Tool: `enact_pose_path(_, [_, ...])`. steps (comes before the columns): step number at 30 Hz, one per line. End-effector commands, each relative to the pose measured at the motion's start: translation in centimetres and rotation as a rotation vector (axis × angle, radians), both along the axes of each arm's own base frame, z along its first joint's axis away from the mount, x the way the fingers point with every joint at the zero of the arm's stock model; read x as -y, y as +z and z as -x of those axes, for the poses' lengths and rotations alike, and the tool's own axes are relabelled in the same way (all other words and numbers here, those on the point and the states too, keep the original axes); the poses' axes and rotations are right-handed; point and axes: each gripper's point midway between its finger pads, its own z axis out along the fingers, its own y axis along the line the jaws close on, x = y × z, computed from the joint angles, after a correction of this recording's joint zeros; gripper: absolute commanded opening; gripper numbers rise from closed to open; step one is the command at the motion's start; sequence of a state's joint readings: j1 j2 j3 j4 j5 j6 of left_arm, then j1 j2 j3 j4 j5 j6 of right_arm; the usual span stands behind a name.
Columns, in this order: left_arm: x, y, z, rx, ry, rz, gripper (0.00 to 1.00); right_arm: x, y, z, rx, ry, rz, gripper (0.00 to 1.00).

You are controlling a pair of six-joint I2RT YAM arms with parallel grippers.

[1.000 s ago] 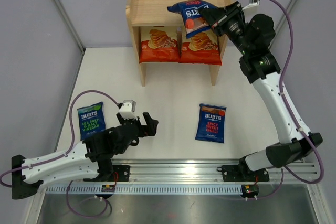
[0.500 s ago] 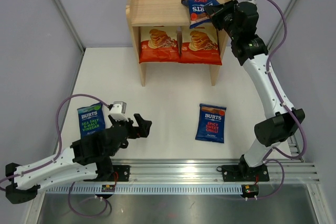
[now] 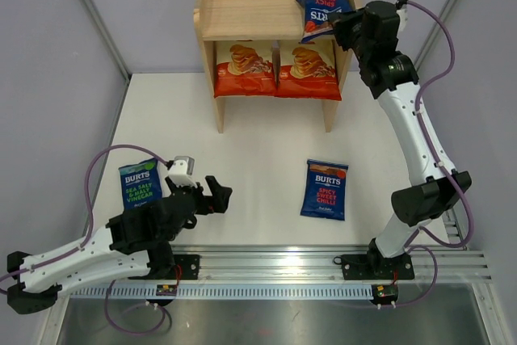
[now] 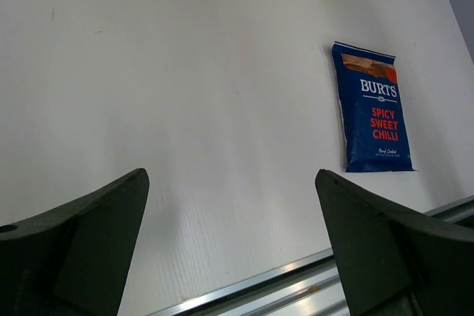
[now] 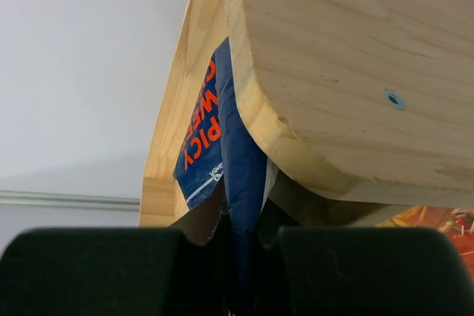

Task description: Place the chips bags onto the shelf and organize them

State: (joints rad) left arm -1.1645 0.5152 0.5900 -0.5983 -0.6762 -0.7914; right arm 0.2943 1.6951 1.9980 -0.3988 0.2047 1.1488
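The wooden shelf [image 3: 242,10] stands at the back of the table. Two cream-and-red chips bags [image 3: 244,66] [image 3: 307,70] stand on its lower tier. My right gripper [image 3: 339,26] is shut on a dark blue Burts chips bag [image 3: 321,12], holding it over the right end of the top tier; in the right wrist view that held bag [image 5: 222,138] hangs pinched beside the shelf side panel [image 5: 348,86]. Another dark blue bag [image 3: 325,188] [image 4: 372,109] lies flat on the table. A blue-green bag [image 3: 139,184] lies at the left. My left gripper [image 3: 222,193] is open and empty above the table.
An aluminium rail [image 3: 275,268] runs along the near edge, with both arm bases on it. Grey walls enclose the table on the left and right. The left part of the shelf's top tier [image 3: 242,14] is bare wood.
My right gripper has carried the dark blue bag right and down, to over the top tier's right end. The left arm drew back slightly to the left.
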Motion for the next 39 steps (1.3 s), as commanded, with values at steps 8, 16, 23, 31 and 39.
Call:
enact_pose_path(8, [-0.6, 2.3, 0.1, 0.016, 0.014, 0.052, 0.99, 0.6, -0.2, -3.4, -0.063, -0.1, -0.009, 0.17])
enact_pose_path(16, [-1.9, 2.7, 0.3, 0.028, 0.038, 0.055, 0.99, 0.3, -0.2, -4.2, -0.074, -0.108, -0.014, 0.3])
enact_pose_path(23, [-1.7, 2.8, 0.3, 0.024, 0.036, 0.057, 0.99, 1.4, -0.8, -2.0, -0.101, -0.138, 0.019, 0.49])
enact_pose_path(31, [-1.6, 3.0, 0.3, 0.019, 0.033, 0.056, 0.99, 1.7, -1.4, 0.2, -0.138, -0.116, 0.042, 0.68])
enact_pose_path(39, [-0.1, 3.0, 0.3, -0.004, 0.0, 0.046, 0.99, 1.5, 0.5, 2.9, -0.079, -0.049, 0.058, 0.69])
